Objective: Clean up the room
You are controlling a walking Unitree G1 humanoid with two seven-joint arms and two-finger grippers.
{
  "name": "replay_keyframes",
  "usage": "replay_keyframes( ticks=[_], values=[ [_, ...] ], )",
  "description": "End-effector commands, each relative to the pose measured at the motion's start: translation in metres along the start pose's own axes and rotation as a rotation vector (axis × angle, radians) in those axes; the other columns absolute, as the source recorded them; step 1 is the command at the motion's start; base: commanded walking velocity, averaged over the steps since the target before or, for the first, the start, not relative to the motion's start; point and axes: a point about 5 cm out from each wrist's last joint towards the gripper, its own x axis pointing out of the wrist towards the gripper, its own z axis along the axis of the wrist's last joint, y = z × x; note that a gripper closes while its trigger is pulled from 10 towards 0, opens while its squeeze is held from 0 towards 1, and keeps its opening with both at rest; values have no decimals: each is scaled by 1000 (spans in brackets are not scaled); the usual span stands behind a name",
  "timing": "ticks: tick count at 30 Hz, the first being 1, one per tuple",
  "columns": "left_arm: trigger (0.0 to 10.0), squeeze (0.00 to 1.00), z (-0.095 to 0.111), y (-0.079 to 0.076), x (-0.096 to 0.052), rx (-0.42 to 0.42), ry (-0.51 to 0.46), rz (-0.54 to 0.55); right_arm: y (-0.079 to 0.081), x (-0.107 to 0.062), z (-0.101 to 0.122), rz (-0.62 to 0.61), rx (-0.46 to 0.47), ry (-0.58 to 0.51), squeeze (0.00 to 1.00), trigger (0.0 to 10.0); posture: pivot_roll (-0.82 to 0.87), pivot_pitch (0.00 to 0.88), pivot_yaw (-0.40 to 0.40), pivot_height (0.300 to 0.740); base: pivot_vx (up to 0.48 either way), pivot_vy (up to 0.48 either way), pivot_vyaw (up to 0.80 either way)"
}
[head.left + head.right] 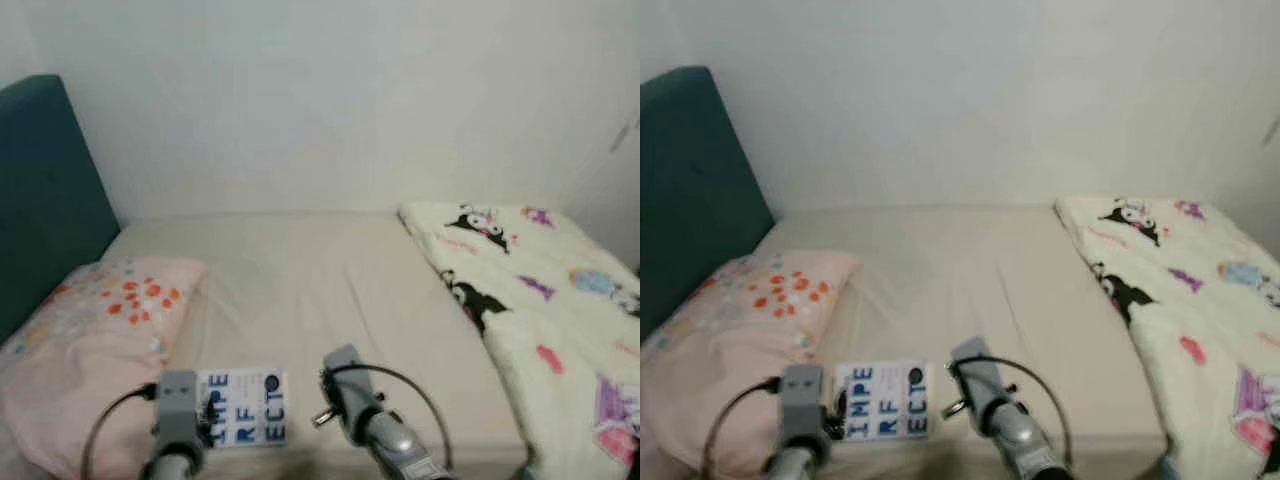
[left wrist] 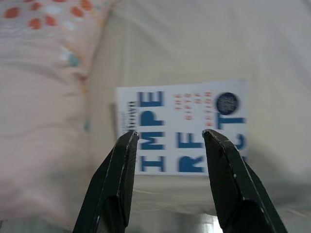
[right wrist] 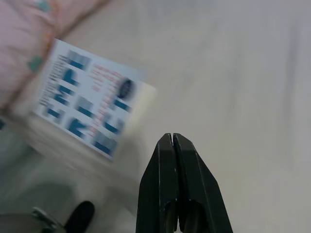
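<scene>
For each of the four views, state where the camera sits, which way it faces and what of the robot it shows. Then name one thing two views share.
Left eye: head, looking down at the bed; both arms low.
Right eye: same scene, slightly offset.
Left wrist: along the open left gripper at the book beside the pillow.
Right wrist: along the shut right gripper over the sheet.
Shared: both wrist views show the book.

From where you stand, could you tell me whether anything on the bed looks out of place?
A white book with blue lettering lies loose on the sheet beside the pink pillow, near the bed's front edge. The open left claw hovers over it.
</scene>
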Motion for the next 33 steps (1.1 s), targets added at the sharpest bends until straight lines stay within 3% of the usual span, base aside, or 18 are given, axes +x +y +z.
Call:
replay_keyframes(
  ticks=[1, 5, 9, 13, 23, 33],
  values=[
    [10000, 0, -4, -1, 0, 16, 30, -19, 2, 0, -2, 4, 27, 13, 0, 10000, 19, 0, -44, 732, 0, 0, 0],
    [10000, 0, -6, -2, 0, 26, 46, -28, 3, 0, -2, 7, 23, 13, 0, 10000, 19, 0, -44, 732, 0, 0, 0],
    [10000, 0, -13, -4, 0, 127, 80, -53, -2, 0, -3, -25, -23, 35, 0, 10000, 11, 0, -42, 732, 0, 0, 0],
    [10000, 0, -13, -3, 1, 154, 75, -50, -8, -1, -6, -60, -34, 56, 0, 10000, 7, 0, -38, 732, 0, 0, 0],
    [10000, 0, -15, 4, -1, 117, 62, -30, -16, -5, -12, -117, 54, 62, 0, 10000, -1, 0, -22, 732, 0, 0, 0],
    [10000, 0, -22, 4, -6, 135, 78, -42, -14, -8, -21, -121, 11, 117, 0, 10000, 9, 0, -28, 732, 0, 0, 0]
  ],
)
